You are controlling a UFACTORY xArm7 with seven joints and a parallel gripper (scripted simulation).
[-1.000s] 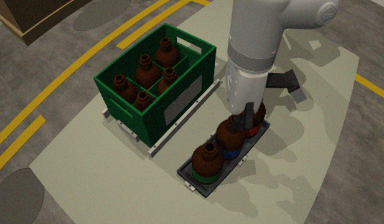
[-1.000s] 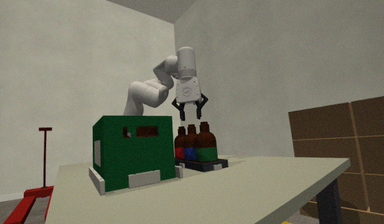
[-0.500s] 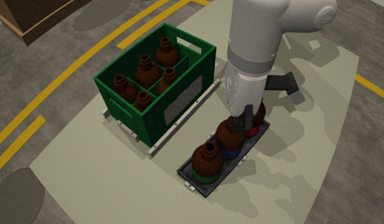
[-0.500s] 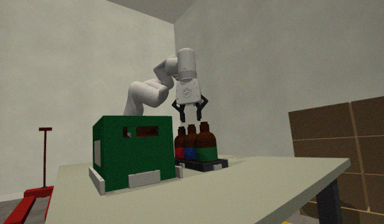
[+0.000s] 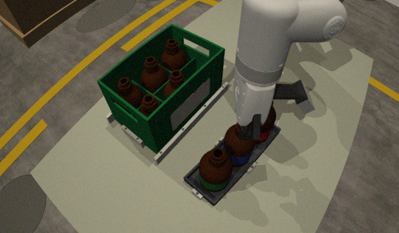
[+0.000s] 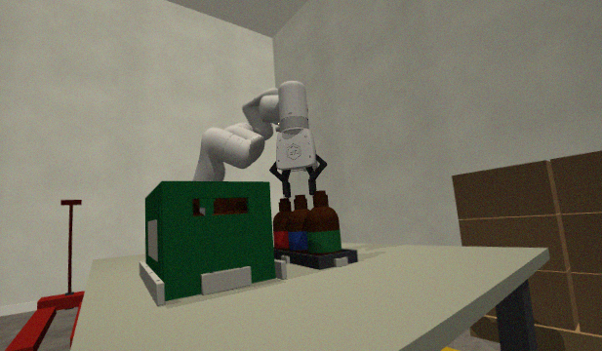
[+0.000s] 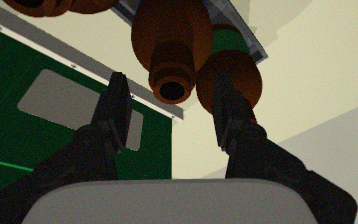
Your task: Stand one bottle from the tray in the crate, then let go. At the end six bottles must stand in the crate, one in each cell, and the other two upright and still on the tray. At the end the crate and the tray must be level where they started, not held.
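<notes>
On your left sits the green plastic crate with divider walls (image 5: 215,69), five brown glass bottles already standing in its cells, and the one free cell appears to be the corner nearest the tray, though the crate wall hides most of it from above, so check before you commit. Moving right, the dark grey flat tray (image 5: 241,171) carries three brown bottles in a row: the green-banded bottle (image 5: 215,169) at the near end, the blue-banded bottle (image 5: 236,145) in the middle, and the red-banded bottle (image 5: 268,124) mostly tucked under the arm. Your black two-fingered gripper (image 6: 299,191) hangs over that middle bottle, fingers parted to a moderate gap and holding nothing, tips roughly level with the bottle's mouth. In the wrist view the blue-banded bottle's neck (image 7: 172,80) sits between the two fingers, about centred. So keep the neck centred and come straight down; the neighbours stand touching or nearly so, and a slanted descent would knock one. Take the neck below its lip, squeeze firmly, and lift vertically until the base clears the crate rim before you swing left.
</notes>
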